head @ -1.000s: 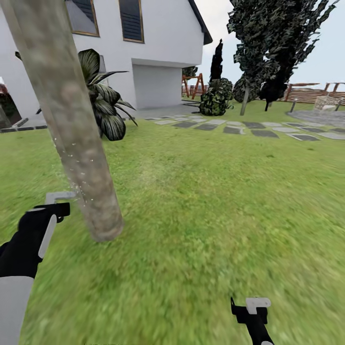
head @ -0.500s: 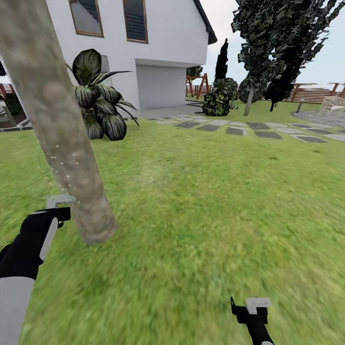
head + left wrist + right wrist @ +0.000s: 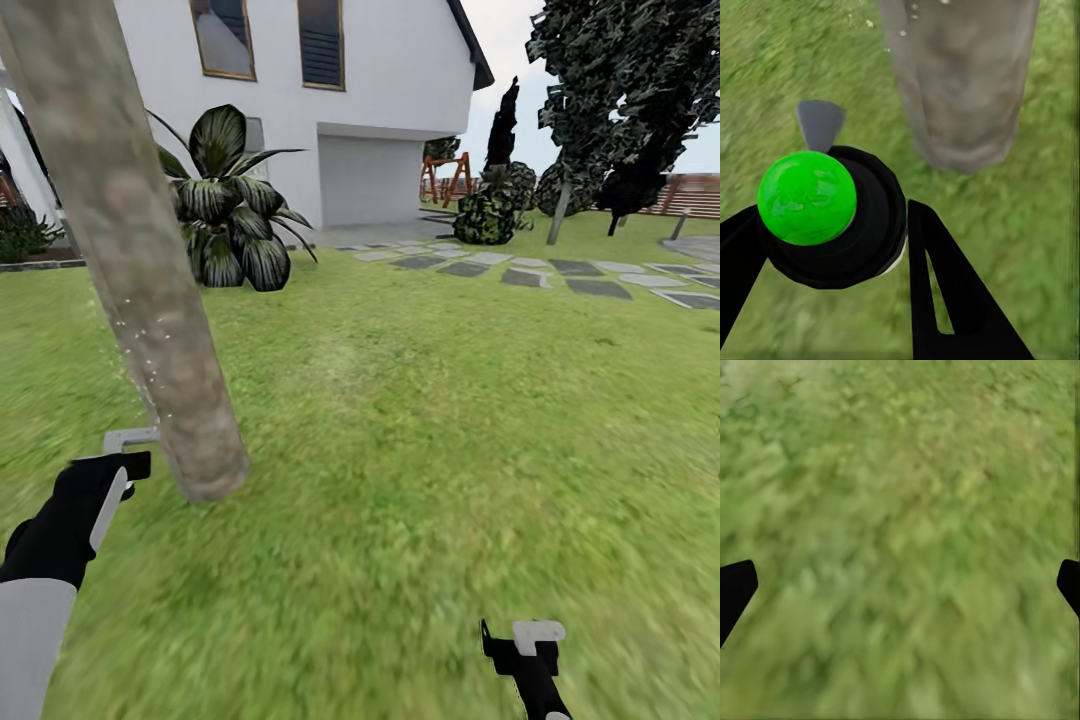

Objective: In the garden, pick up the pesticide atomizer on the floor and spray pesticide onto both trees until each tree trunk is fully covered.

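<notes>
down at the near left, the left hand (image 3: 832,247) is closed around the pesticide atomizer (image 3: 832,217), its two black fingers (image 3: 945,292) pressing either side of the black body. the bottle carries a bright green round cap (image 3: 807,197), and a grey nozzle (image 3: 820,124) sticks out from it toward the tree trunk (image 3: 960,82). in the head view the same hand (image 3: 125,455) sits low at the left with the grey nozzle tip just beside the foot of the trunk, apart from it. small white droplets (image 3: 140,350) speckle the trunk's left edge above the nozzle. the trunk (image 3: 130,250) is thick, pale grey-beige with brownish and greenish mottling, and runs up out of the top of the view, leaning to the left as seen. its base stands in the lawn (image 3: 430,450).

the right hand (image 3: 527,645) hangs low at the near right, well apart from the trunk; in its wrist view the black fingertips (image 3: 735,589) stand wide at the two edges with nothing but grass (image 3: 900,540) between them.

farther off, behind the trunk, a broad-leaved dark plant (image 3: 235,225) stands before a white house (image 3: 370,110). grey stepping stones (image 3: 560,275) cross the grass to the far right, past a round bush (image 3: 487,215) and a tall dark tree (image 3: 620,90), with a brown slat fence (image 3: 690,195) at the far right edge.
</notes>
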Motion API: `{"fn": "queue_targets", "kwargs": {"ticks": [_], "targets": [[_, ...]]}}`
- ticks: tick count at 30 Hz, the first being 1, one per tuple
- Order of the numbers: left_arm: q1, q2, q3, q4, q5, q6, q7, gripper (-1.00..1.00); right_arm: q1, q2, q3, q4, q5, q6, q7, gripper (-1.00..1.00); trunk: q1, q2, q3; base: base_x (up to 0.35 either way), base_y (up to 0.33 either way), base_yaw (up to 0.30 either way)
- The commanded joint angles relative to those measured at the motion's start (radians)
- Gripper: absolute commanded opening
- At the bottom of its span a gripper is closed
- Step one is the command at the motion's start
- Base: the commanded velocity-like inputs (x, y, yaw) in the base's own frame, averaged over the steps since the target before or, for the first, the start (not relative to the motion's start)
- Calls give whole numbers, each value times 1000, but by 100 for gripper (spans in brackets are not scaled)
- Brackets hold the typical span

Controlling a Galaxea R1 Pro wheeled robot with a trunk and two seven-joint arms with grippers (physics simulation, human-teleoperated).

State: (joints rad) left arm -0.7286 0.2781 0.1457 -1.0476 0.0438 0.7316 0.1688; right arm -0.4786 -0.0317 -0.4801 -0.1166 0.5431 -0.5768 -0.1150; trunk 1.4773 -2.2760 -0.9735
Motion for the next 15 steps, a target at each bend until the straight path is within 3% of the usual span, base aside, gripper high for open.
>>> {"fn": "queue_targets", "kwargs": {"ticks": [1,11,15], "targets": [[0,0,0,0,-1,0,0,-100,0,0,0,0,0,0,0,100,0,0,0,11,-271,5],[0,0,1,17,0,-3,0,-100,0,-1,0,0,0,0,0,100,0,0,0,31,-272,1],[0,0,2,180,-2,-157,0,-100,0,-1,0,0,0,0,0,100,0,0,0,157,-244,9]]}}
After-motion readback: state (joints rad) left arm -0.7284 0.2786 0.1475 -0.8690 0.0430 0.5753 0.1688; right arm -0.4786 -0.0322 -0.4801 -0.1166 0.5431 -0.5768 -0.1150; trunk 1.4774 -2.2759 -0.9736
